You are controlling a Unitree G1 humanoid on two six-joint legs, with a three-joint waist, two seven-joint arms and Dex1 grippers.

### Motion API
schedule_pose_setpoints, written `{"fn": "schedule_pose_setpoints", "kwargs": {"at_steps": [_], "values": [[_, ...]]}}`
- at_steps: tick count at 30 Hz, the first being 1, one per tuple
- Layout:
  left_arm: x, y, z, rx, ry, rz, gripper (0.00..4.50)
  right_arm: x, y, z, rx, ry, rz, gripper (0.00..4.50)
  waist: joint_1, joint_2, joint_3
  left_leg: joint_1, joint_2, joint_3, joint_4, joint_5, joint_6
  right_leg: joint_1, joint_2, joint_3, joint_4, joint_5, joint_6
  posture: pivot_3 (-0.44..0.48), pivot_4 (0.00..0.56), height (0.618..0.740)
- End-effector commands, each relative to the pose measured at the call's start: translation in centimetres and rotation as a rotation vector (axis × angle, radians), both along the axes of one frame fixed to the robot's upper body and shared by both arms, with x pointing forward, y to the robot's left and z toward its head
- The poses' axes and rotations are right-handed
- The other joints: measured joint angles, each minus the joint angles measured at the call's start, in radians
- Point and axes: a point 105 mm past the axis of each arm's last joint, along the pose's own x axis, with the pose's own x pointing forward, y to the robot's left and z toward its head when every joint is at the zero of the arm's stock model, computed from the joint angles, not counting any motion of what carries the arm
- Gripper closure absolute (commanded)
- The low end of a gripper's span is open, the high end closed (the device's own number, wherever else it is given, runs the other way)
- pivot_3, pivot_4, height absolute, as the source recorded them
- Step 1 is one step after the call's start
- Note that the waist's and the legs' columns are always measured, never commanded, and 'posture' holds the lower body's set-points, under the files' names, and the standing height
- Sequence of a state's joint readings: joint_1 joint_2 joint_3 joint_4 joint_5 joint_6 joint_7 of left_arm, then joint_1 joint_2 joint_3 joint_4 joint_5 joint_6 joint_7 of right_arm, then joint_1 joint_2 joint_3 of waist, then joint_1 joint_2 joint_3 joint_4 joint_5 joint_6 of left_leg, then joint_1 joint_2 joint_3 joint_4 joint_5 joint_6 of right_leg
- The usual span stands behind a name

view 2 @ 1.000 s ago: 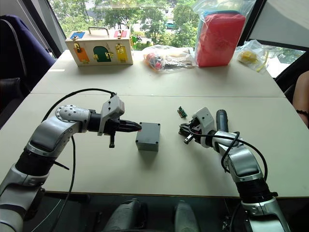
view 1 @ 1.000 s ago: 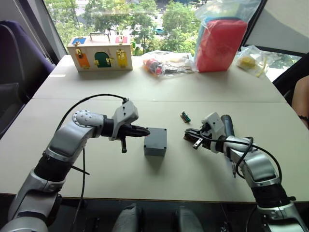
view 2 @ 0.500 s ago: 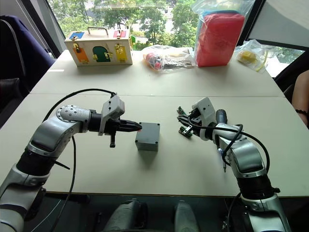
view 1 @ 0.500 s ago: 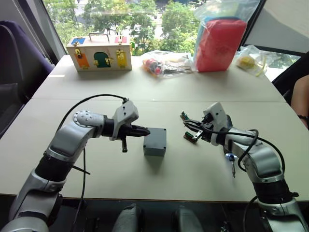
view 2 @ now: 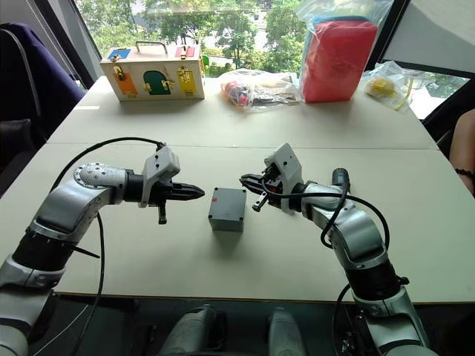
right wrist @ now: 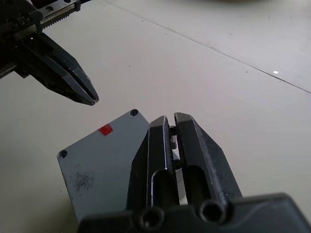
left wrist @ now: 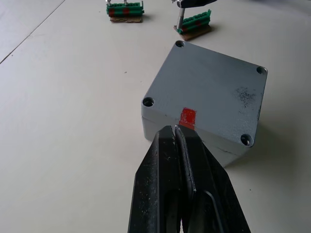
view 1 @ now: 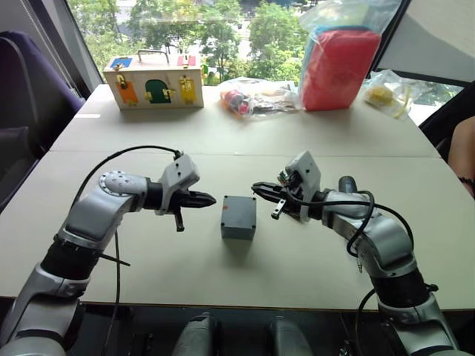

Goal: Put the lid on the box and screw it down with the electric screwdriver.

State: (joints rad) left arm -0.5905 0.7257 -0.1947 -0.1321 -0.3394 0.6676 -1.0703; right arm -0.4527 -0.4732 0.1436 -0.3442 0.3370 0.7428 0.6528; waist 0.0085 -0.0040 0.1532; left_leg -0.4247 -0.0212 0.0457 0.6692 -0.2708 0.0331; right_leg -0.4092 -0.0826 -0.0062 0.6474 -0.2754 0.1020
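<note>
- The box (view 1: 238,216) stands on the pale table (view 1: 223,133) near its middle, between the two grippers. The lid (left wrist: 209,87) already sits on it: a flat, smooth grey top with a sunken screw hole at each corner, a faint scuffed patch and a small red mark (left wrist: 187,117) at the edge facing the left arm.
- The left gripper (view 1: 211,199) hovers at about nine o'clock from the box, just short of it, its fingers pressed together to a point and holding nothing. The arm reaches in level from the left with a black cable looping over it.
- The right gripper (view 1: 257,189) hangs at about two o'clock from the box, close to its far corner and above the table. Its fingers (right wrist: 163,145) are nearly together, and something small and dark sits in the narrow gap; what it is I cannot tell.
- The electric screwdriver (view 1: 350,194), a black cylinder, lies on the table at three o'clock, partly behind the right forearm.
- Two small green-and-brown pieces (left wrist: 125,10) lie to the right of the box.
- At the far edge, around twelve o'clock: a wooden box with a handle and coloured doors (view 1: 154,80), clear plastic bags (view 1: 256,96) of small items and a red pack in a bag (view 1: 338,63).
</note>
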Motion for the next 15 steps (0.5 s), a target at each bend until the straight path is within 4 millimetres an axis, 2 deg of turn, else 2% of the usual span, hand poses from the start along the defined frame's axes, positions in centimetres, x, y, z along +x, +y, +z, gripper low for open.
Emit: {"fn": "schedule_pose_setpoints", "kwargs": {"at_steps": [1, 7, 15], "values": [[-0.11, 0.08, 1.4, -0.016, -0.05, -0.002, 4.5, -0.17, 0.23, 0.35, 0.004, -0.029, 0.019, 4.36, 0.0, 0.0, 0.0, 0.0, 0.0, 0.0, 0.0, 0.0, 0.0, 0.0, 0.0, 0.0, 0.0, 0.0, 0.0, 0.0, 0.15, 0.74], [-0.05, -0.03, 1.7, -0.018, -0.056, -0.005, 4.5, 0.01, 0.05, -0.53, -0.01, -0.018, 0.009, 4.36, 0.0, 0.0, 0.0, 0.0, 0.0, 0.0, 0.0, 0.0, 0.0, 0.0, 0.0, 0.0, 0.0, 0.0, 0.0, 0.0, 0.15, 0.74], [-0.27, -0.36, 1.83, -0.022, -0.054, -0.014, 4.5, 0.43, -0.5, -0.59, -0.011, -0.027, -0.017, 4.36, 0.0, 0.0, 0.0, 0.0, 0.0, 0.0, 0.0, 0.0, 0.0, 0.0, 0.0, 0.0, 0.0, 0.0, 0.0, 0.0, 0.15, 0.74]]}}
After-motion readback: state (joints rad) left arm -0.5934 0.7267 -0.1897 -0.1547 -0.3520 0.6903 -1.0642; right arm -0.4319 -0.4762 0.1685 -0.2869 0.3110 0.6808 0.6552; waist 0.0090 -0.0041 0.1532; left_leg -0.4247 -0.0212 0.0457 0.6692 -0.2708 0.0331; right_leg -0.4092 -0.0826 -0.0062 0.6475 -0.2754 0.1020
